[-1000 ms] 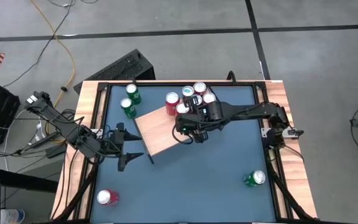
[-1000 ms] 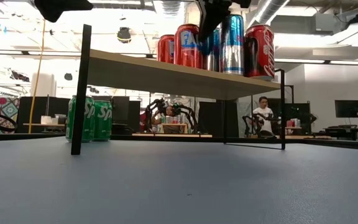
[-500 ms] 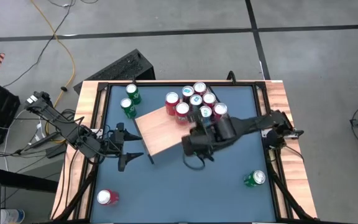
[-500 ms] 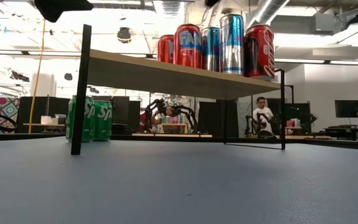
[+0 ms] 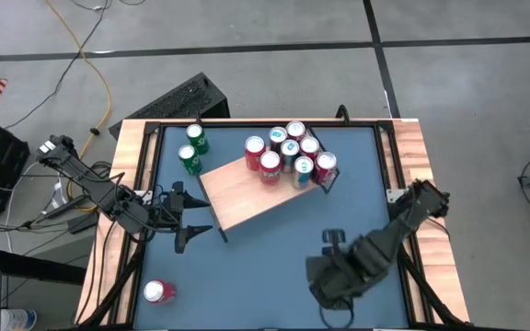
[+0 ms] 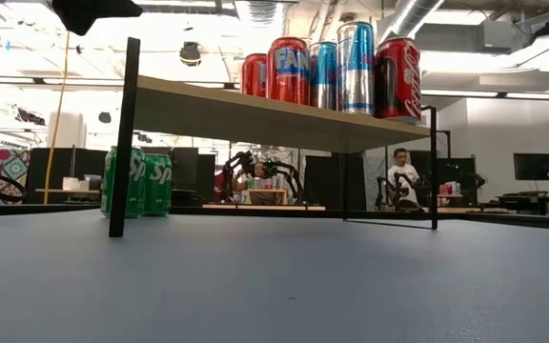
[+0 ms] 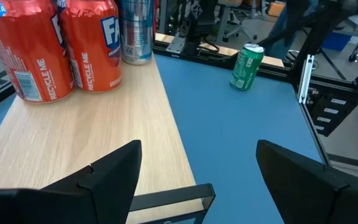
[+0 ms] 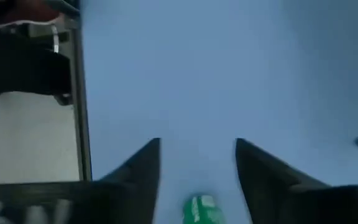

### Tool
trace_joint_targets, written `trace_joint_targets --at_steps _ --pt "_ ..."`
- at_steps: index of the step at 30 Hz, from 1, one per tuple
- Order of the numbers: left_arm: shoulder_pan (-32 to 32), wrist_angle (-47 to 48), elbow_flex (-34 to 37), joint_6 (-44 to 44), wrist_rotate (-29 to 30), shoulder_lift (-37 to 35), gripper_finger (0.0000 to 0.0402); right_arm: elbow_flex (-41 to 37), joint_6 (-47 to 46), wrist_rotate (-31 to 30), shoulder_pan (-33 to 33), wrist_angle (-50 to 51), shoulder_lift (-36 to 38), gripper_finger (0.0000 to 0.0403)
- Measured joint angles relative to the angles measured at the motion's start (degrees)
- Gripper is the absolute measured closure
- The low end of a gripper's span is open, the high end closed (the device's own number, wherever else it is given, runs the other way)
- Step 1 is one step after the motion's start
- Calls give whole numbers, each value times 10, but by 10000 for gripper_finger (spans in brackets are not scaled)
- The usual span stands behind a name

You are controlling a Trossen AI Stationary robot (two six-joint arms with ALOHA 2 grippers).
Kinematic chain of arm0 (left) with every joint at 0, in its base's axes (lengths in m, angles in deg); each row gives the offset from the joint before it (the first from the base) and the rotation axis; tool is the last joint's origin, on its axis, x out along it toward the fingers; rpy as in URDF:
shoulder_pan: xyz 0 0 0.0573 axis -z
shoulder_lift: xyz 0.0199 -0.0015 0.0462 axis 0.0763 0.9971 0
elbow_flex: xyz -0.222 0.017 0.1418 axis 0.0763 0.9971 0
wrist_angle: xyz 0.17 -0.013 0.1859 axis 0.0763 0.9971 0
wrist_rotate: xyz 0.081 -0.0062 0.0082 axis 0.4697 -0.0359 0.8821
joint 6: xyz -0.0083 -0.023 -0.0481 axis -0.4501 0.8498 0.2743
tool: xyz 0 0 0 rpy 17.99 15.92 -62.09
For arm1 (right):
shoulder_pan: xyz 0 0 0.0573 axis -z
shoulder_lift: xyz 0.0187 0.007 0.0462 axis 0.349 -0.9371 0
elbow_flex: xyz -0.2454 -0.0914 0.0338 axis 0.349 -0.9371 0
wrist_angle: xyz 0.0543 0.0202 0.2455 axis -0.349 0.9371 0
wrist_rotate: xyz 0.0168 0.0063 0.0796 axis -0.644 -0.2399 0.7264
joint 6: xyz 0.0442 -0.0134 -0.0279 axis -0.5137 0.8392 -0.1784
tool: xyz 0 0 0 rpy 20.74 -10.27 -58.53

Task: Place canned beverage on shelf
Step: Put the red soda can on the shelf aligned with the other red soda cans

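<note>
High view: the right gripper (image 5: 325, 237) sits in the lower right of the frame over bare blue tabletop (image 5: 274, 248), and I judge the step in hand to be reaching for the green can (image 8: 202, 210), which this view hides under the arm. The shelf (image 5: 247, 193), a pale wood board, lies mid-frame with a cluster of cans (image 5: 290, 154) crowding its upper right end; its lower left half is free, so the next can would do best set there, clear of its neighbours. The left gripper (image 5: 184, 221) waits at the shelf's left edge. Two green cans (image 5: 192, 150) stand on the table at upper left, a red can (image 5: 158, 291) at lower left. Low view: the shelf's thin black legs lift the board well above the table, and the glossy printed cylinders stand upright on it, close together. Left wrist view: the left fingers (image 7: 104, 177) stand wide apart, holding nothing; the wood grain looks smooth and matte, the orange cans thin-walled and slick. Right wrist view: the right fingers (image 8: 142, 168) are parted with the green can's top just between their tips at the bottom edge, not yet gripped. To do it well, I would centre the can, come down around its mid-height, and close gently, since the rounded metal could slip or dent.
</note>
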State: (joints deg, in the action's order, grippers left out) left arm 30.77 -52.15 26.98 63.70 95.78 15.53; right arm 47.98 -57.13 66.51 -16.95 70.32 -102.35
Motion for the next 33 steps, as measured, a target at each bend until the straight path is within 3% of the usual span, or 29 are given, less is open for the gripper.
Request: trace_joint_targets --at_steps 5,9,11,16,20,24,28,33 --pt "0 -5 0 31 -32 0 99 -12 -75 -30 -43 -7 3 141" --pt "5 4 0 86 -154 0 99 -13 -76 -34 -43 -23 -2 130" --pt "9 22 -1 105 -187 0 99 -14 -76 -37 -38 -23 -3 129" --pt "5 106 -50 133 -83 1 99 -14 -76 -69 -30 -27 -2 129" --pt "-18 251 -128 181 -97 29 99 -14 -73 -71 -30 -26 -2 129" --pt "-21 357 -208 208 -208 95 99 -14 -65 -75 -30 -26 -2 129" --pt "16 370 -246 225 -320 192 99 -14 -63 -97 -30 -26 -2 129" --pt "78 381 -297 277 -416 308 99 -23 -61 -116 -30 -35 -2 129"
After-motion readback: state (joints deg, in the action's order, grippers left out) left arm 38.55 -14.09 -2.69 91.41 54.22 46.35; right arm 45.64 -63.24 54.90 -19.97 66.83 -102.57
